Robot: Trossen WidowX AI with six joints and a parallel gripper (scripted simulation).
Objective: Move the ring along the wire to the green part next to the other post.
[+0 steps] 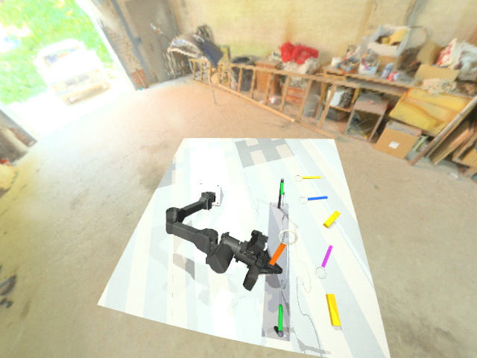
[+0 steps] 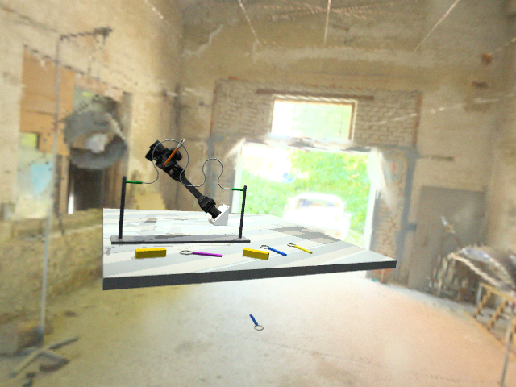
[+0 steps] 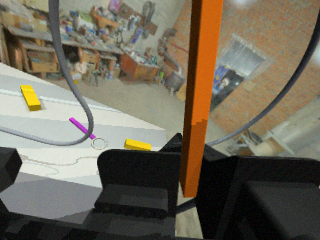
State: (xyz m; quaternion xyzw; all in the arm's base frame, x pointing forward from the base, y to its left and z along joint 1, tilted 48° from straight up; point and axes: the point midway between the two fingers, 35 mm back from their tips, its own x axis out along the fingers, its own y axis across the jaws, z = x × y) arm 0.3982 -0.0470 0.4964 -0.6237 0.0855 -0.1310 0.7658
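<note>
My gripper [image 1: 275,267] [image 2: 167,163] [image 3: 181,137] is shut on the orange handle [image 1: 277,254] [image 2: 171,156] [image 3: 202,65] near its lower end. The handle tilts, and its ring [image 1: 297,236] [image 2: 183,140] is at the upper right of the wire's large loop in the exterior view. The ring looks to be around the grey wire [image 2: 188,159] [image 3: 280,101]; whether they touch I cannot tell. The wrist view does not show the ring. One green part [image 1: 280,318] [image 2: 133,181] is by the left post [image 2: 122,208], the other [image 1: 282,187] [image 2: 238,189] by the right post [image 2: 243,212].
The wire dips right of the large loop, then rises in a smaller loop [image 2: 222,166]. Yellow blocks [image 1: 332,309] [image 2: 150,252] [image 3: 30,98], a magenta-handled ring [image 1: 326,256] [image 2: 208,254] [image 3: 80,127], and blue [image 1: 317,198] and yellow [image 1: 311,177] ones lie on the table in front of the stand's base.
</note>
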